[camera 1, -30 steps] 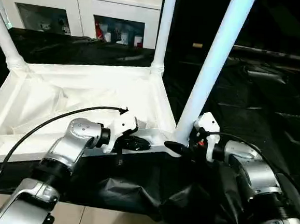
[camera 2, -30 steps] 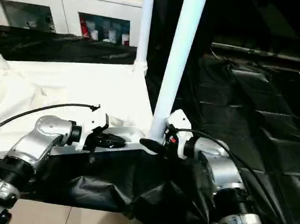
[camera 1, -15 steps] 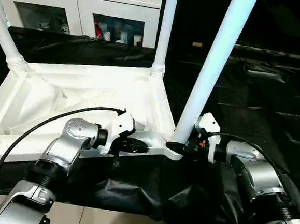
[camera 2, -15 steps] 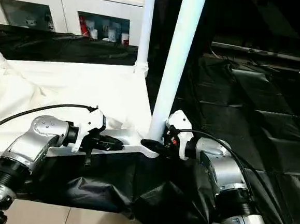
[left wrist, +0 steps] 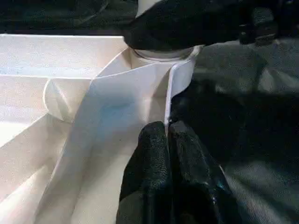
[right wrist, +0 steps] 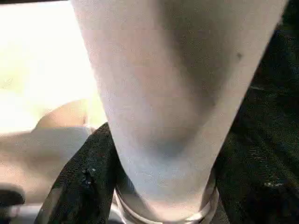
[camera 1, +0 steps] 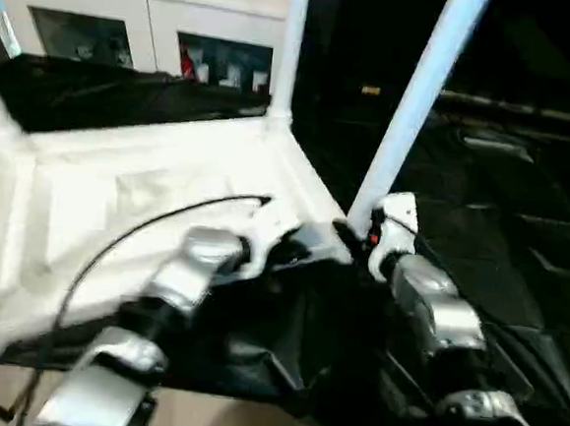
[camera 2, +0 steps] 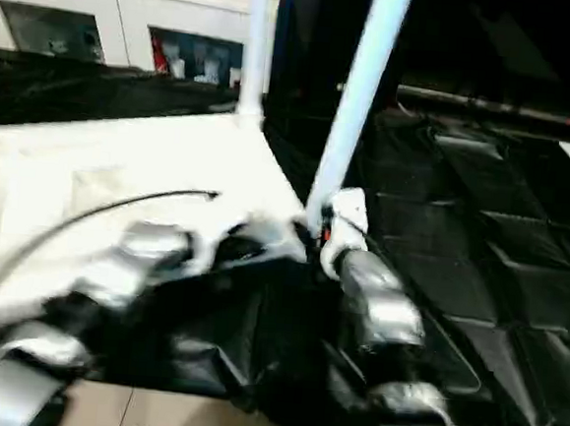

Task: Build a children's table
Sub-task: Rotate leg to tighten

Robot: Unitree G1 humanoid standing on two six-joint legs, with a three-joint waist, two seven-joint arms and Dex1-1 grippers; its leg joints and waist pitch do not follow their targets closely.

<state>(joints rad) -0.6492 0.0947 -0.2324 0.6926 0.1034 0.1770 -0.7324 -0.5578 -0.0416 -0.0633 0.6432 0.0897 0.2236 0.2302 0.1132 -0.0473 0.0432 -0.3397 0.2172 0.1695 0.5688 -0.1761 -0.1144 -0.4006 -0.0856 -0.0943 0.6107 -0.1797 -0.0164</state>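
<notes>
While the left claw [left wrist: 167, 140] pinches the tabletop [left wrist: 56, 60] rim, the right claw [right wrist: 154, 186] clasps a leg [right wrist: 173, 84].

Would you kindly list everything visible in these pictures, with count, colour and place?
tabletop: one, white, upside down on the black sheet, ribbed underside up
legs: three in view, white, standing up from corner sockets
black sheet: one, black, spread under and beside the tabletop
cabinet: one, white with glass doors, at the back
left gripper: one, black fingers, shut on the tabletop's near rim
right gripper: one, black fingers, around the base of the near leg
forearms: two, silver, in the foreground
</notes>
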